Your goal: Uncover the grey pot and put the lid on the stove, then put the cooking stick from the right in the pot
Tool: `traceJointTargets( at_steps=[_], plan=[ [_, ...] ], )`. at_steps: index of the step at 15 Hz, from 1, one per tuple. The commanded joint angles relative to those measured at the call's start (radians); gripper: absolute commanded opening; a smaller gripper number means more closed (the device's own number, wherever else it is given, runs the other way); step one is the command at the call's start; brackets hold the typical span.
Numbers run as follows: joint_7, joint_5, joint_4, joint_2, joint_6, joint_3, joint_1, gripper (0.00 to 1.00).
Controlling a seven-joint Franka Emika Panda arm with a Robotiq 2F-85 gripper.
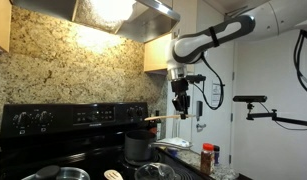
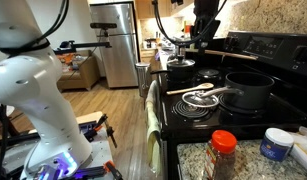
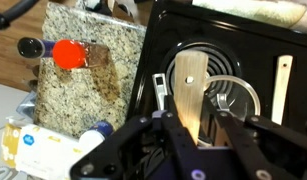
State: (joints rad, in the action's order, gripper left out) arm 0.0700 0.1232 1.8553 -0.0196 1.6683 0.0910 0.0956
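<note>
High over the black stove (image 1: 73, 117), gripper (image 1: 180, 110) clenched on one end of the cooking stick (image 1: 161, 118), holding it level in the air. From the wrist view, pale flat wood running up between the two dark fingers (image 3: 165, 135), pinched from both sides. Below the stick's free end in an exterior view, well clear of it, the grey pot (image 1: 139, 148), uncovered, standing toward the back panel. Just beside the pot, nearer the stove's front edge, the lid (image 2: 198, 100), lying flat on a coil burner. Farther along the cooktop, a shinier pan (image 2: 181, 70). At the edge of the wrist view, a second wooden stick (image 3: 282, 85) lying on the dark cooktop, well apart from the held one. On the speckled granite counter (image 3: 88, 45) next to the stove, a spice jar (image 2: 223, 150) with a red cap and a blue tub with a white lid (image 2: 276, 143), near each other but not touching. Beyond the stove, in the background of an exterior view, a steel refrigerator (image 2: 118, 40).
</note>
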Motion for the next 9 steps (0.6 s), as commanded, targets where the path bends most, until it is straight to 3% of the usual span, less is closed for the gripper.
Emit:
traceJointTargets(
  at_steps=[1, 9],
  plan=[
    [-0.059, -0.006, -0.216, 0.158, -0.225, -0.006, -0.008, 0.12],
    [-0.142, 0.055, -0.482, 0.405, -0.312, -0.013, -0.013, 0.12]
  ],
)
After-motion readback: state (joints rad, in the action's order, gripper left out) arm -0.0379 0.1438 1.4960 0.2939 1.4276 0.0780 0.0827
